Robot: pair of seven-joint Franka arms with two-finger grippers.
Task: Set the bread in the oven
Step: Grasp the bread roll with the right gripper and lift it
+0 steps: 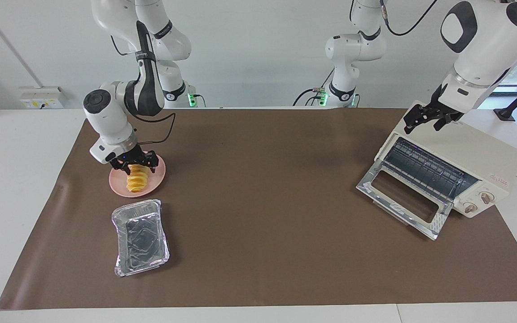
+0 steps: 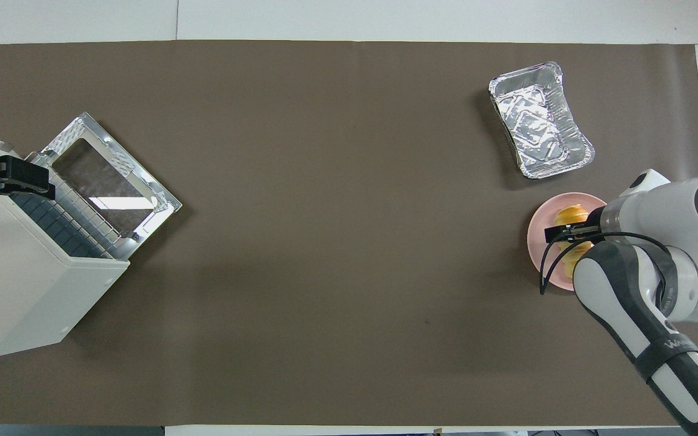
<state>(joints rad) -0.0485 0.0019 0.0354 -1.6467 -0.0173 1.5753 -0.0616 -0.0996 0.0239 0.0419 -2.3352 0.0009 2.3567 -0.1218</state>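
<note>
While bread [image 1: 137, 178] lies on pink plate [image 1: 156, 179] at right arm's end of table [image 1: 258, 233], right hand [image 1: 138, 164] sits low over its middle, fingers spread either side, not clamped. Foil tray [image 1: 141, 237] just beside plate, farther from robots. Oven [image 1: 474, 163] at left arm's end, door [image 1: 404, 199] folded down, rack showing; small red label on casing unreadable. Left hand [image 1: 428, 120] hovers over oven top, grip state cannot tell.

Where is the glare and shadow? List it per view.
Overhead view: a white glare streak crosses the oven door glass; the foil tray glints. Facing view: the door's metal frame shines, and the tray throws a soft shadow on the brown mat.
</note>
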